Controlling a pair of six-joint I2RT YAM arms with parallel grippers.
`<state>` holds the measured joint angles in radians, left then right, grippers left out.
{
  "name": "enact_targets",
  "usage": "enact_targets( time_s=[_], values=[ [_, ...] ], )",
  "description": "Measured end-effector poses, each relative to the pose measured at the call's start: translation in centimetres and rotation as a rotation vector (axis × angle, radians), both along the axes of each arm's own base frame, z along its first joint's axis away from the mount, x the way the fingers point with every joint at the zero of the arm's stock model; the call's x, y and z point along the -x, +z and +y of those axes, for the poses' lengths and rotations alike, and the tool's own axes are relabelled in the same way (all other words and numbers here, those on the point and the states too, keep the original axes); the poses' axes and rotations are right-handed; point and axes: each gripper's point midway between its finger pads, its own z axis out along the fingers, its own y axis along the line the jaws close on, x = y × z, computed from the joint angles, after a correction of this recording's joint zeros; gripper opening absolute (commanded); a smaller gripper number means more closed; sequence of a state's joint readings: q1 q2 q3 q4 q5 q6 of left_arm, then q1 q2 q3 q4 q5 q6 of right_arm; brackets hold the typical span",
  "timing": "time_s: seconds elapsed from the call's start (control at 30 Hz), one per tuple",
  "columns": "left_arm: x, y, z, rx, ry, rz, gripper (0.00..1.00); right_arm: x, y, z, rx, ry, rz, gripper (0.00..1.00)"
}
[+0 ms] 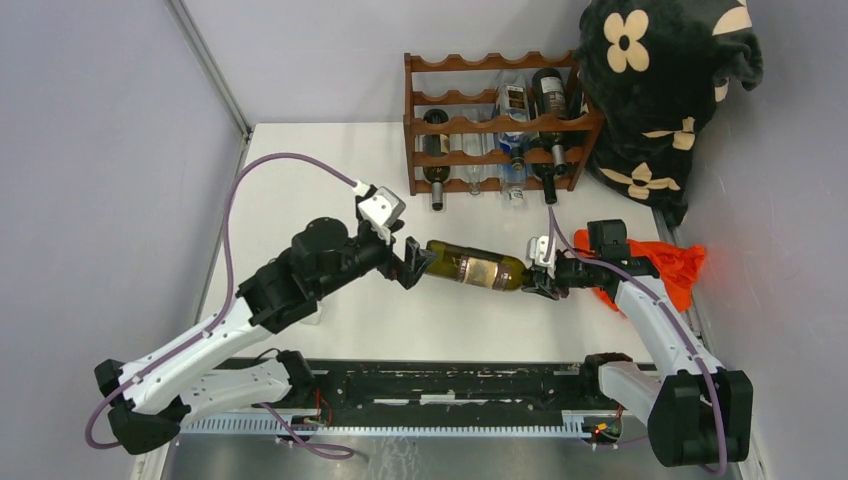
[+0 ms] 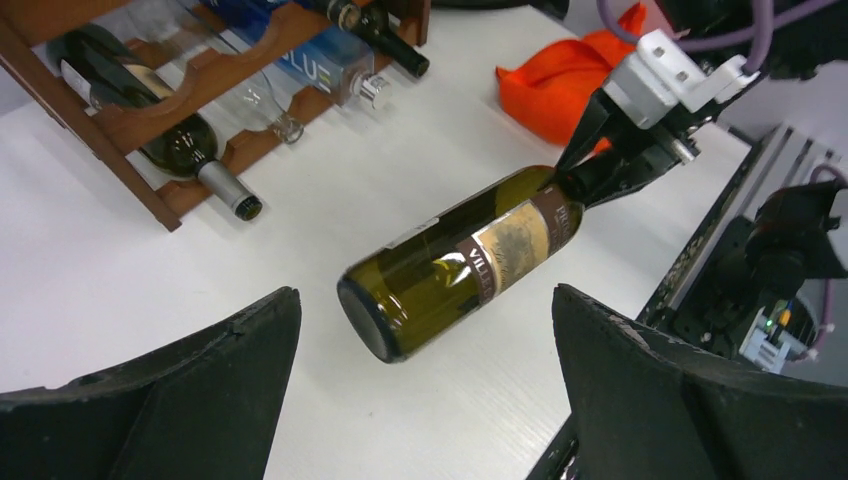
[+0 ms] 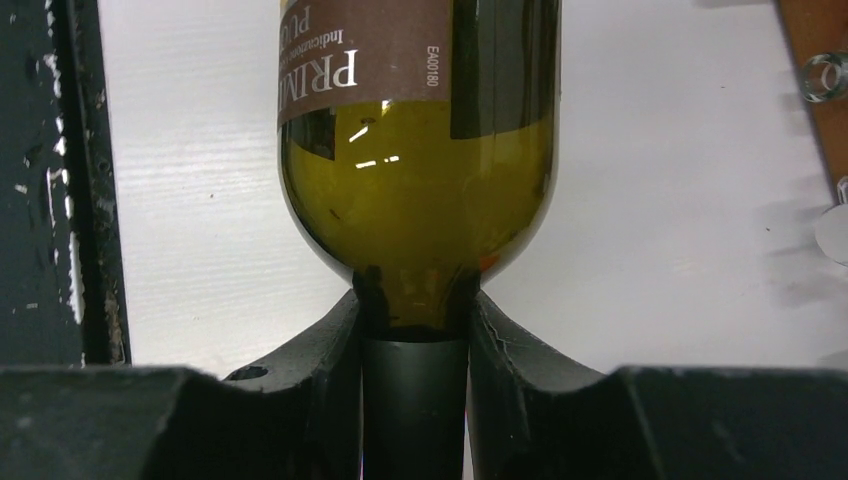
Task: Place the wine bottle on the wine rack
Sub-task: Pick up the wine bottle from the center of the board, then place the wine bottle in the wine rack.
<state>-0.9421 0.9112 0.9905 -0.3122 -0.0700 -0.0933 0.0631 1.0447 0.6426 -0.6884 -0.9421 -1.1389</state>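
An olive-green wine bottle with a brown label is held in the air above the middle of the white table, base to the left, neck to the right. My right gripper is shut on its black-capped neck; the bottle's shoulder fills the right wrist view. My left gripper is open just off the bottle's base, its fingers wide on either side and not touching. The reddish-brown wine rack stands at the back of the table and holds several bottles; it also shows in the left wrist view.
An orange cloth lies behind my right arm at the table's right edge. A black plush blanket with cream flowers sits right of the rack. A black rail runs along the near edge.
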Motion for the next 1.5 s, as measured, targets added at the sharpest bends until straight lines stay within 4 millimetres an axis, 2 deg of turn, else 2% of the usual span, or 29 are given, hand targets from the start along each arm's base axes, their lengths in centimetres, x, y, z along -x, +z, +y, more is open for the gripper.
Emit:
enact_targets(
  time_s=[0.1, 0.27, 0.43, 0.5, 0.67, 0.77, 1.1, 1.5],
  values=[
    [0.2, 1.6, 0.9, 0.053, 0.033, -0.018, 1.00, -0.7, 0.4, 0.2, -0.043, -0.076, 0.026, 0.00],
    [0.0, 3.6, 1.4, 0.102, 0.066, -0.029, 1.00, -2.2, 1.5, 0.5, -0.136, -0.224, 0.079, 0.00],
    [-0.5, 5.4, 1.7, 0.129, 0.097, -0.052, 1.00, -4.8, 2.9, 0.7, -0.224, -0.389, 0.136, 0.00],
    [-0.7, 5.8, 1.8, 0.134, 0.111, -0.058, 1.00, -5.7, 2.7, 0.8, -0.239, -0.453, 0.173, 0.00],
    [-1.2, 5.7, 1.9, 0.125, 0.140, -0.058, 1.00, -6.8, 1.1, 1.3, -0.225, -0.600, 0.298, 0.00],
    [-1.5, 5.4, 1.9, 0.116, 0.152, -0.055, 1.00, -7.6, 0.8, 1.5, -0.238, -0.676, 0.350, 0.00],
    [-2.0, 5.3, 2.0, 0.108, 0.175, -0.055, 1.00, -10.7, 2.8, 1.5, -0.305, -0.874, 0.389, 0.00],
    [-2.1, 5.0, 1.7, 0.100, 0.174, -0.050, 1.00, -12.9, 3.4, 2.7, -0.325, -0.959, 0.412, 0.00]
  ],
)
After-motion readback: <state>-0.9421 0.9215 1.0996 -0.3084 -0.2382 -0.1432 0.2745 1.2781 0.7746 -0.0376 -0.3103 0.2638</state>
